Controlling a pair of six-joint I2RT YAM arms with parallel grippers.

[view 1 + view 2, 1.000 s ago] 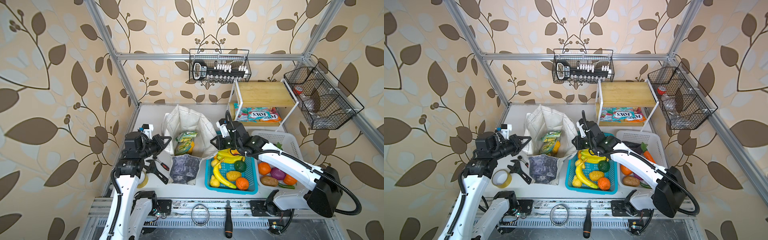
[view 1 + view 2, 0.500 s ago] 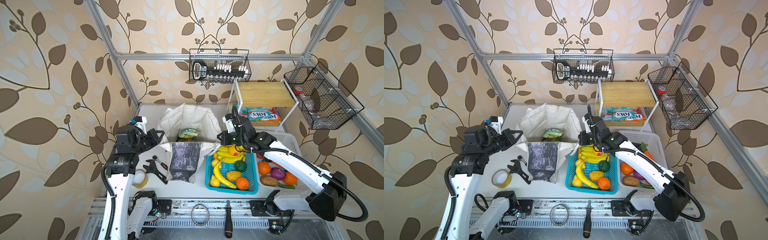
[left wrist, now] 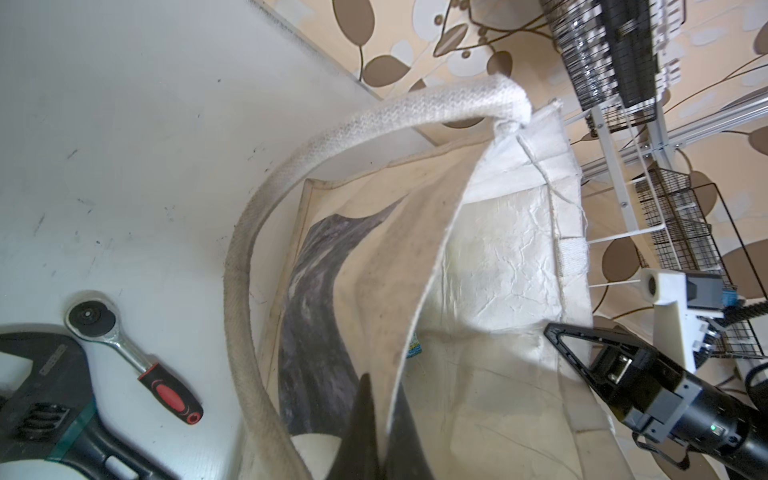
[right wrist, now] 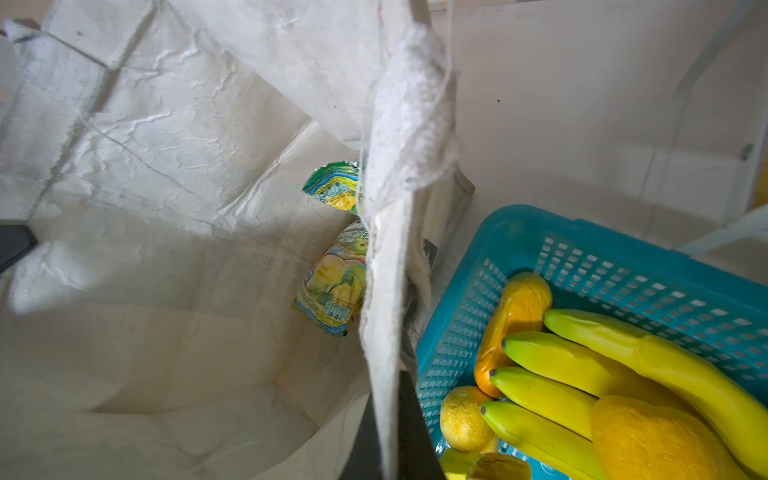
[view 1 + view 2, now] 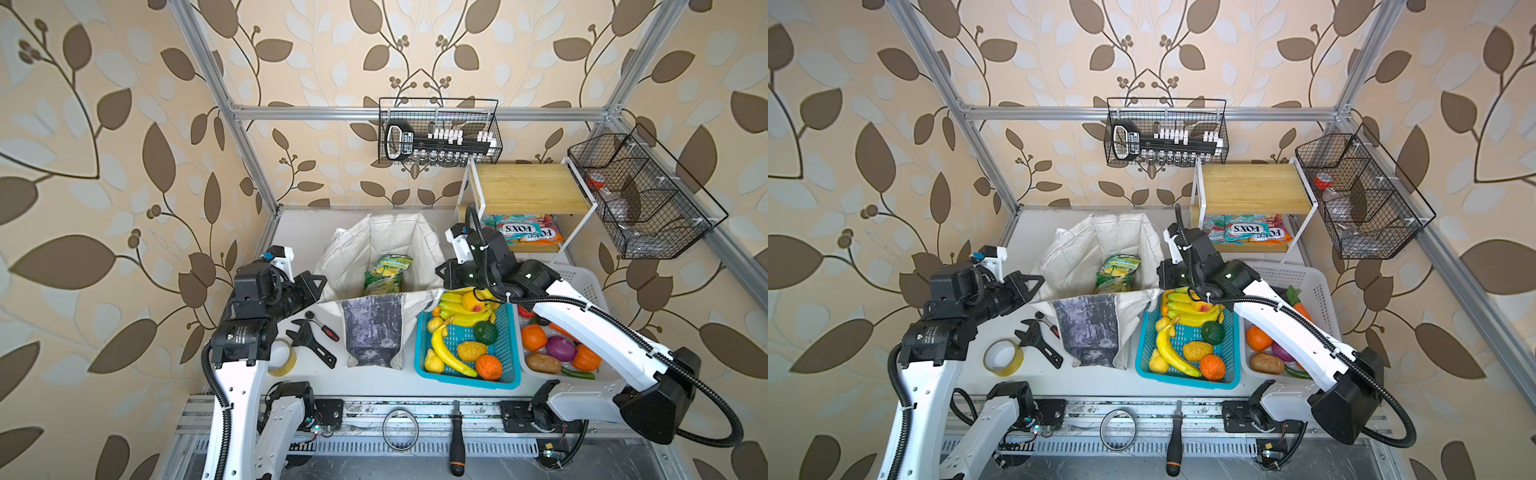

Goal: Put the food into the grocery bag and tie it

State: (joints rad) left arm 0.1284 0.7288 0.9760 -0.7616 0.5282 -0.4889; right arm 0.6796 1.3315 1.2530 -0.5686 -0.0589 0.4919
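Observation:
The grocery bag (image 5: pixel 374 328) (image 5: pixel 1088 328) stands between my arms with its mouth pulled wide. Inside it lie green-and-yellow snack packets (image 5: pixel 384 274) (image 5: pixel 1117 272) (image 4: pixel 336 286). My left gripper (image 5: pixel 321 287) (image 5: pixel 1039 282) (image 3: pixel 384 419) is shut on the bag's left rim, beside a long strap (image 3: pixel 249 257). At the right rim, my right gripper (image 5: pixel 437 276) (image 5: pixel 1158 277) (image 4: pixel 388 436) is shut on the cloth (image 4: pixel 145 166). A toy carrot (image 5: pixel 1302 311) lies in the white basket, partly under my right arm. Yellow toy fruits (image 5: pixel 434 361) sit in the blue basket.
The blue basket (image 5: pixel 465 377) of toy fruit touches the bag's right side, with the white basket (image 5: pixel 582 274) beyond it. A wrench (image 5: pixel 309 336), a ratchet (image 5: pixel 322 326) and a tape roll (image 5: pixel 282 353) lie left of the bag. FOX'S packets (image 5: pixel 525 228) sit under the wooden shelf behind.
Both grippers have moved apart and up with the bag's rim, so the mouth has spread from narrow to wide. The left arm has swung left and the right arm back and right.

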